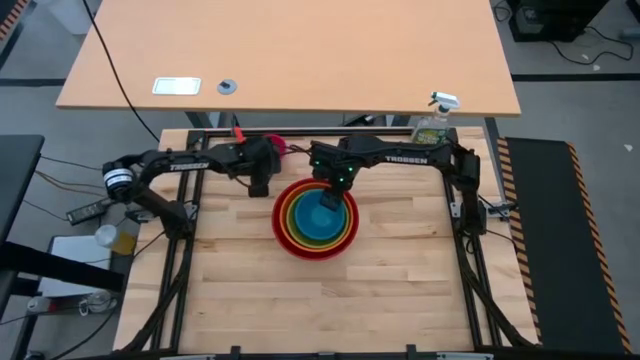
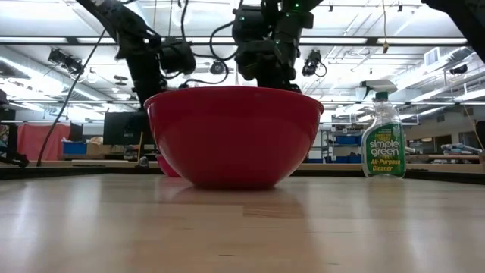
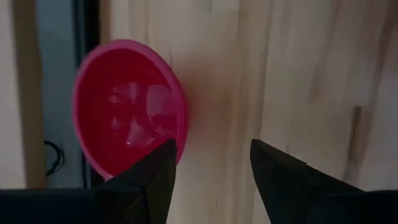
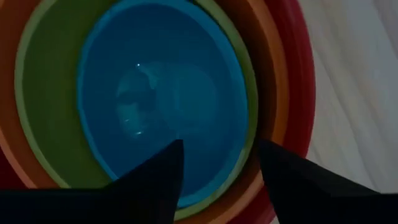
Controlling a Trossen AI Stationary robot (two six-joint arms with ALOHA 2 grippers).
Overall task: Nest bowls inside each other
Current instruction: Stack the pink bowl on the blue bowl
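Note:
Four bowls sit nested on the table: red (image 1: 296, 243) outermost, then orange (image 1: 287, 211), yellow-green (image 4: 50, 118) and blue (image 4: 161, 106) innermost. In the low view only the red bowl (image 2: 233, 136) of the stack shows. My right gripper (image 4: 221, 155) hangs open just above the blue bowl's far part, with nothing between its fingers. The small pink bowl (image 3: 127, 109) stands upright on its base near the table's far edge, partly hidden by my left arm in the high view (image 1: 283, 148). My left gripper (image 3: 211, 168) is open above the wood beside it, one fingertip (image 3: 163, 158) over the pink rim.
A green spray bottle (image 1: 433, 122) stands at the table's far right corner, also seen in the low view (image 2: 383, 140). The table's metal frame (image 1: 470, 260) runs along its edges. Bare wood (image 1: 330, 310) lies on the near side of the stack.

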